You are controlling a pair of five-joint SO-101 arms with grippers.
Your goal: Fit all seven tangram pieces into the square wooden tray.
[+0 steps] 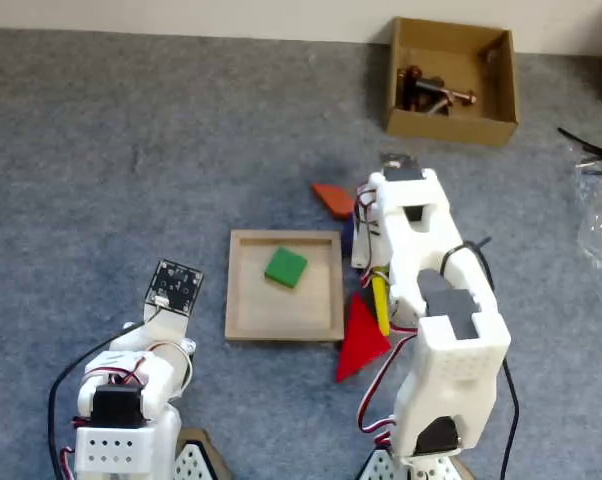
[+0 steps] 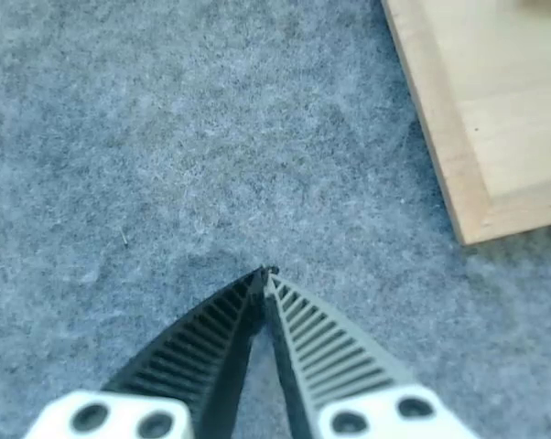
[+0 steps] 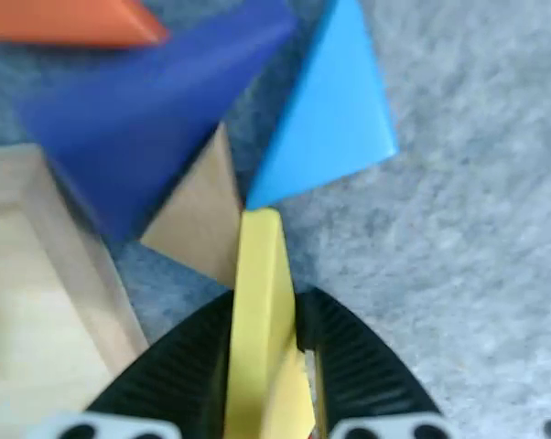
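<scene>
At desk (image 1: 101,150) centre, the square wooden tray (image 1: 284,237) lies flat w/ a green square (image 1: 285,267) inside, turned diagonal to the rim and nearer the far side. Just right of the tray, the right hand (image 3: 266,302) is clamped on a yellow piece (image 1: 380,300) held on edge. Its long axis runs fore-aft, approx. parallel to the tray's right rim, and its tip points at a dark blue piece (image 3: 156,110), a light blue triangle (image 3: 335,110) & a tan wooden piece (image 3: 198,219). Red triangle (image 1: 362,340) sits at the tray's near right corner, narrow end pointing away from the arm bases. Orange piece (image 1: 333,199) lies beyond the far right corner. Left hand (image 2: 266,273) is closed on nothing, over bare desk left of the tray. Cardboard box (image 1: 446,128) sits far right.
</scene>
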